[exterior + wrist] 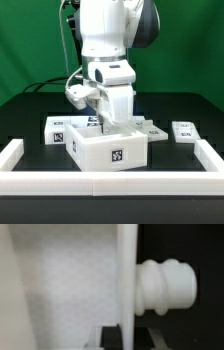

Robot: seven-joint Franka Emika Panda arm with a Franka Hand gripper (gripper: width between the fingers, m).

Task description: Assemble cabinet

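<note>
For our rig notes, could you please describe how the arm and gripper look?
The arm is glossy white with rounded casings and a black section near one joint. The gripper is a boxy white block. A dark cable runs alongside. No markings are legible.

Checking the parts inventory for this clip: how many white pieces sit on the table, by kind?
Large white tagged plastic box: 1
Small flat white tagged panels beside it: 3
Low white border rail: 1
Total: 5
</note>
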